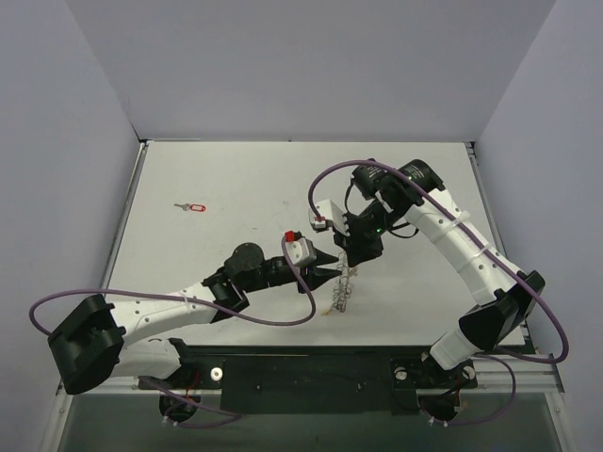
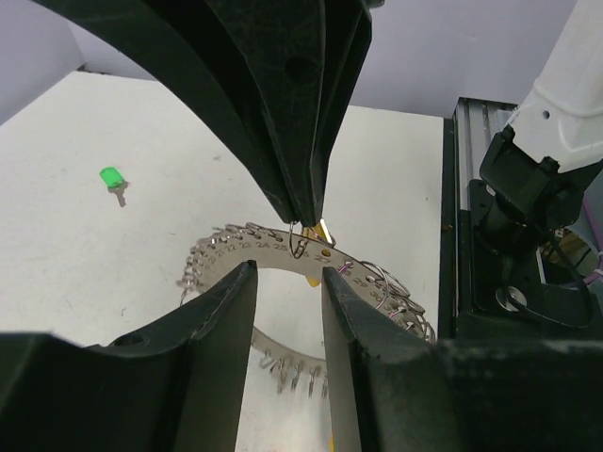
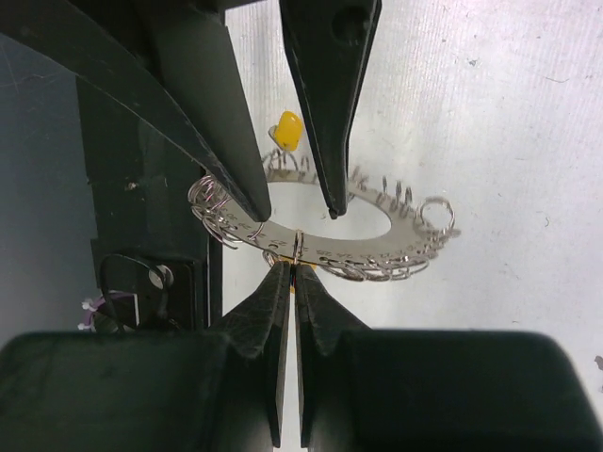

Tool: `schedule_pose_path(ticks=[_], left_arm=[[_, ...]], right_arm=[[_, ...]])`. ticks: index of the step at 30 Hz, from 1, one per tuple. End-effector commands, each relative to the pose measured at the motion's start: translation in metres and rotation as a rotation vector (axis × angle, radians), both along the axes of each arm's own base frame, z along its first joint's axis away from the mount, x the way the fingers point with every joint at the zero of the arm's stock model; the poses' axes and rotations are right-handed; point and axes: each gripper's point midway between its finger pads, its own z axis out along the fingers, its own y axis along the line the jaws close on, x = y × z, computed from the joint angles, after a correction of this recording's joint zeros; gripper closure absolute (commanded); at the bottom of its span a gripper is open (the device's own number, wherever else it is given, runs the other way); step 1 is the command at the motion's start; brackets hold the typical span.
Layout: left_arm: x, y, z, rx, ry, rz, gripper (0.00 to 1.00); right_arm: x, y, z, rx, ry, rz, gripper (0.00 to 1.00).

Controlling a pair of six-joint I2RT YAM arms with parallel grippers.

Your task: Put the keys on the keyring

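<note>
The right hand (image 3: pixel 295 266) is pinched together on the rim of the keyring (image 3: pixel 386 247) at its 6 o'clock edge in the right wrist view. The left hand (image 2: pixel 288 275) stands apart, both fingers on the same side of the band. A yellow-headed key (image 3: pixel 287 130) sits at the ring's 12 o'clock. In the top view, a red-headed key (image 1: pixel 195 206) lies on the worktop (image 1: pixel 245 179), well apart at 10 o'clock.

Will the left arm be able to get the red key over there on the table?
Probably yes. The red key lies alone on the table on that arm's side, nothing between. The left gripper is open, but it faces the keyring up close, so it must back away first.
</note>
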Motion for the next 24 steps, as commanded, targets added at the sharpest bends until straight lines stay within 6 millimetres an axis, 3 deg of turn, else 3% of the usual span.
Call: schedule_pose_path(ticks=[1, 24], left_arm=[[-0.003, -0.014, 0.042, -0.127, -0.055, -0.067, 0.57], [-0.006, -0.027, 0.037, -0.103, -0.032, -0.123, 0.72]], right_arm=[[-0.009, -0.002, 0.007, -0.002, 0.027, 0.026, 1.0], [-0.014, -0.002, 0.01, 0.013, 0.027, 0.039, 1.0]])
